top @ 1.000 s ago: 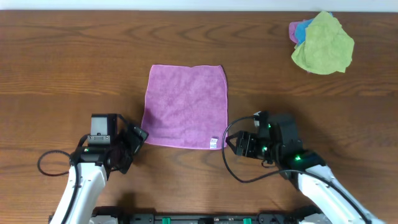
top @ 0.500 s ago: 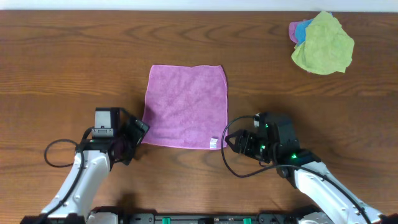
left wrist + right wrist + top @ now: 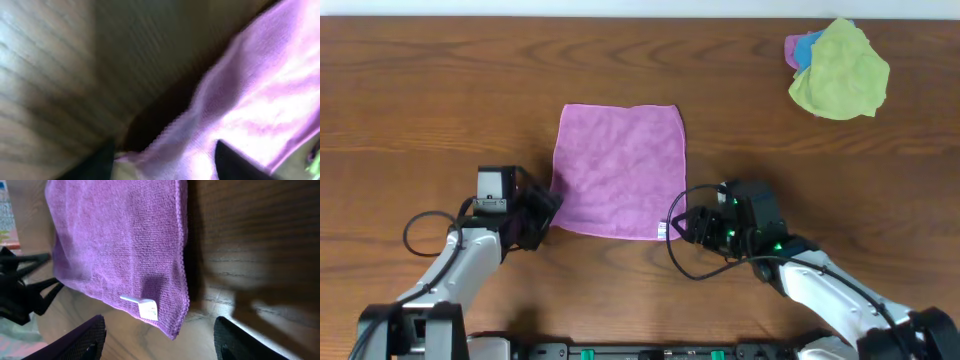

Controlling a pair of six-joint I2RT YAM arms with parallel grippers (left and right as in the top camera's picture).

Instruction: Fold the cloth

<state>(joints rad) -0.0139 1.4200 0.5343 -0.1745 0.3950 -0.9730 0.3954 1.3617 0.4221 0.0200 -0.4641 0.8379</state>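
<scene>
narrowing left gripper (image 3: 165,160) onto purple cloth (image 3: 620,170), 7 o'clock corner (pinch starting, hold unclear); keeping right gripper (image 3: 159,325) open, empty, at 5 o'clock.

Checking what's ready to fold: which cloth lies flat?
The purple cloth in the middle; the yellow-green cloth and blue cloth sit crumpled in a heap.

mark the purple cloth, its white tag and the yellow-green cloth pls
purple cloth (image 3: 620,170): overhead view, middle of the flat square.
white tag (image 3: 148,309): right wrist view, the tag's wide end.
yellow-green cloth (image 3: 840,72): overhead view, middle of the crumpled heap.
</scene>
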